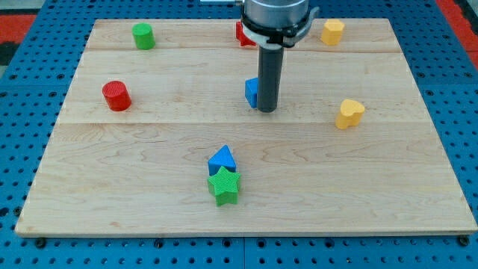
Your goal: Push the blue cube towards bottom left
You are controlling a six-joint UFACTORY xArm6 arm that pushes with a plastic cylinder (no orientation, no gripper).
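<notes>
The blue cube [252,92] sits a little above the board's middle, mostly hidden behind my rod. My tip [267,110] rests on the board right at the cube's right side, touching or nearly touching it. Only the cube's left part shows.
A wooden board [149,187] holds a blue triangular block [222,158] with a green star [224,185] just below it, a red cylinder [116,96], a green cylinder [143,36], a red block [243,34] partly behind the arm, and two yellow blocks [332,31] [349,113].
</notes>
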